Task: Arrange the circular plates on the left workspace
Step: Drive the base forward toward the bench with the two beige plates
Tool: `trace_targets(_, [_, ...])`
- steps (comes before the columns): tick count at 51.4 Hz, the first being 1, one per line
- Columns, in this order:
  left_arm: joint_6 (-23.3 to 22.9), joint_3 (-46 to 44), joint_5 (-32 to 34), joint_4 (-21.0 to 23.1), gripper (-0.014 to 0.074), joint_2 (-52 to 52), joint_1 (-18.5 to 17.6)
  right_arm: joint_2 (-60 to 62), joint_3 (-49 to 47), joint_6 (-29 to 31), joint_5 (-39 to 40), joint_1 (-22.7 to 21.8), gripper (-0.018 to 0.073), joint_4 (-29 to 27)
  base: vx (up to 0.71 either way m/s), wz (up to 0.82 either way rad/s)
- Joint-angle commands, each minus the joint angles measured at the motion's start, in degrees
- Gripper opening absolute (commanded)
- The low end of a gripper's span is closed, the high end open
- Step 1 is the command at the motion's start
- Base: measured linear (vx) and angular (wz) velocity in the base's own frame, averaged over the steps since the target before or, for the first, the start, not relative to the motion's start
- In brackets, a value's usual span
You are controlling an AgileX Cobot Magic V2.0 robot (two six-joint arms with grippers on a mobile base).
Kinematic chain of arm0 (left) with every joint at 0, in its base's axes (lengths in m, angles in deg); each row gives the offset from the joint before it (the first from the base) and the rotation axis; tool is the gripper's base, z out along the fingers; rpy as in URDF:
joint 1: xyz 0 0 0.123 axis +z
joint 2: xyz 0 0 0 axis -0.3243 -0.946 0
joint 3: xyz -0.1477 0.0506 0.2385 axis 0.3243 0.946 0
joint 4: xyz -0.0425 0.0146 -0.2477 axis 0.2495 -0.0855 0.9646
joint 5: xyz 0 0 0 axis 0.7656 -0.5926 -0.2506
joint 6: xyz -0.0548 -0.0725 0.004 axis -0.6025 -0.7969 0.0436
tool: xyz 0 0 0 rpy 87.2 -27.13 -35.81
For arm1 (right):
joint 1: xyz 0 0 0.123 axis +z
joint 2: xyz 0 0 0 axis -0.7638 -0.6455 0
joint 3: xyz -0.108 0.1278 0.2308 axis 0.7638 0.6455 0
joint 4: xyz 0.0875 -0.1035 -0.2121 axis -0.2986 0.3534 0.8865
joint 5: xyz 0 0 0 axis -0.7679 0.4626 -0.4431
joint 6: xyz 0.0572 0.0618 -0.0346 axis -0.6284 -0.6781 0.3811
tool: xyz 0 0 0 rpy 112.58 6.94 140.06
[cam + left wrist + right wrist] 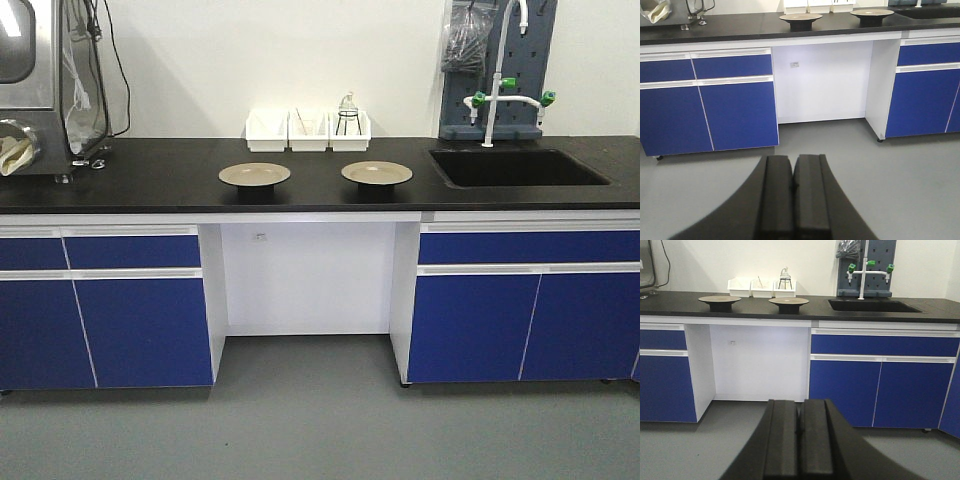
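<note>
Nearest the cameras, the left end effector (792,200) is clenched, its two black fingers pressed flat together with nothing between them. The right end effector (800,445) is clenched the same way and holds nothing. Both hang over the grey floor (320,430), well apart from the table (150,170).

Beyond the floor stand blue cabinets (140,330) with white trim, either side of an open white knee recess. A small label (260,237) is stuck on the recess's back panel; its writing is too small to read.

On the black table top above that recess sit both plates, upright and apart from each other. The left plate (254,175) and the right plate (377,173) are tan on top with dark undersides. The sunken sink (515,167) lies to the right of them.

Behind the plates, against the wall, three white bins (308,130) stand in a row. Farther right, a white faucet (492,90) with green knobs stands in front of a grey pegboard (535,60).
</note>
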State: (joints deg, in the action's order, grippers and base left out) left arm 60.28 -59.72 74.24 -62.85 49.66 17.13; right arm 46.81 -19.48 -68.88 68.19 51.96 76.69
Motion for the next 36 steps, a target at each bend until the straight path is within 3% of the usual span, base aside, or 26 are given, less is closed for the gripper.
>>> trace_targets(1, [-0.37,1.14,4.79,0.27,-0.0001,0.82,-0.36,0.80,1.24,0.00,4.57,-0.37,-0.0005,0.75,0.00,0.00])
trace_targets(20, [-0.37,1.14,4.79,0.27,-0.0001,0.82,-0.36,0.80,1.24,0.00,4.57,-0.37,-0.0005,0.75,0.04,0.01])
trace_targets(36, [-0.37,1.14,4.79,0.27,-0.0001,0.82,-0.36,0.80,1.24,0.00,4.57,-0.37,-0.0005,0.75,0.23,-0.09])
